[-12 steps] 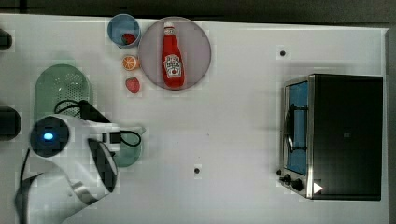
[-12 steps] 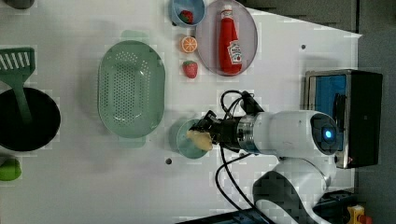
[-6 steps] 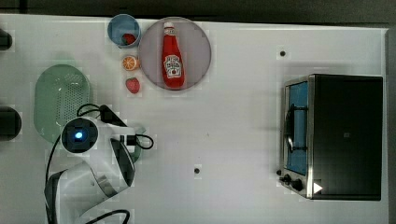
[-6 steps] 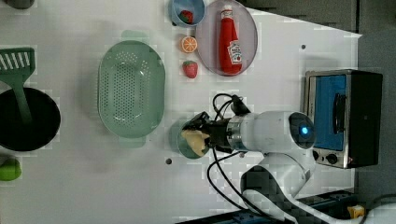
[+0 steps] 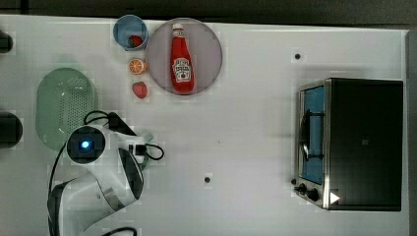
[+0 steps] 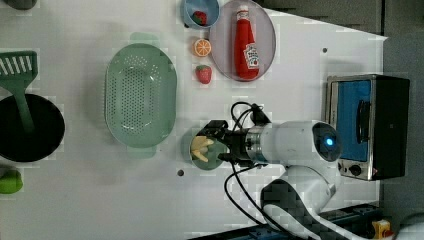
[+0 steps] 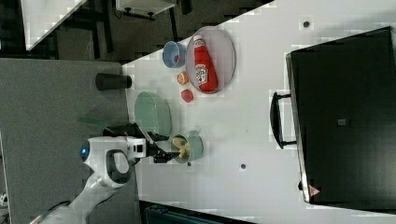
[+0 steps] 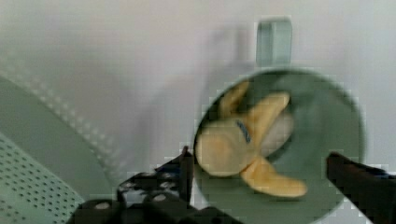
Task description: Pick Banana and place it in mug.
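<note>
On the white table (image 6: 125, 200), toward the 7 o'clock part of the top view, the white arm (image 5: 98, 172) reaches from the table's edge and stands above the surface, its wrist cables looping beside it; in the left view it extends from 3 o'clock toward 9 o'clock, the wrist ending at the mug's rim. The pale-green colander (image 6: 140, 95) lies just beside the mug, at about 11 o'clock of it in the left view, and the grey plate (image 6: 266, 30) with the ketchup bottle (image 6: 246, 45) stands well apart at 1 o'clock, with the toaster oven (image 6: 367, 125) farther off at 3 o'clock. The teal mug (image 6: 217, 157) stands upright between colander and arm; its short handle (image 8: 274, 41) shows in the wrist view on the side away from the gripper. The banana (image 8: 243, 144), a peeled yellow toy with its skin flaps spread, rests inside the mug, leaning on the inner wall and poking slightly above the rim in the right view (image 7: 180, 147). The gripper (image 8: 261, 172) hangs over the mug's mouth with its two dark fingers (image 8: 359, 179) spread wide on either side of the fruit, touching neither it nor, as far as can be judged, the rim: the tool is released and grasps nothing. Judged from this, the placing step is at its end, the fruit delivered. The next move calls for a clean withdrawal, backing off without a finger catching the rim or a skin flap, lest the mug tip toward the colander.
</note>
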Action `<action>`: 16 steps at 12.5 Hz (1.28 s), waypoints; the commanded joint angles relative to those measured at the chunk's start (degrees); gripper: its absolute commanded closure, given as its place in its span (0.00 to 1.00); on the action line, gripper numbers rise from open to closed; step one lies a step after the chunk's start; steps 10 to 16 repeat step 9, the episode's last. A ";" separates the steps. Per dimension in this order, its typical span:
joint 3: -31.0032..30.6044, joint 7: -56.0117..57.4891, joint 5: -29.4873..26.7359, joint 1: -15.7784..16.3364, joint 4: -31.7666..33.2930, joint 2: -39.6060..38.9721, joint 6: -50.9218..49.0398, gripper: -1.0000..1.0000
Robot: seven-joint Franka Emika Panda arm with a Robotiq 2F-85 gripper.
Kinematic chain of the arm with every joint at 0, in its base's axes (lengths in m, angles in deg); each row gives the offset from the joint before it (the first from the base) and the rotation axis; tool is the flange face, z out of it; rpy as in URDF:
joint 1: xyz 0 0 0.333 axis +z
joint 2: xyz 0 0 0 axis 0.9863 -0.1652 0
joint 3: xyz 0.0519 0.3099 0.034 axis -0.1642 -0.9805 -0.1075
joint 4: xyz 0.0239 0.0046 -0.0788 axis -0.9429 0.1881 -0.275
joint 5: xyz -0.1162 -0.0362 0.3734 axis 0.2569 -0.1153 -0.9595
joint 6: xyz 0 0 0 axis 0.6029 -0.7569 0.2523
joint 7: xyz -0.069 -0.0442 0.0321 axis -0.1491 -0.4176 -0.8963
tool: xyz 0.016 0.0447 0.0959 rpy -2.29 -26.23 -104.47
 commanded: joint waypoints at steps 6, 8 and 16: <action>7.04 -1.49 -0.01 -1.72 -12.58 22.57 -29.39 0.00; 11.62 2.51 -0.01 -1.87 -17.72 24.92 -36.73 0.00; 14.15 5.17 -0.01 -1.93 -20.28 25.42 -40.43 0.00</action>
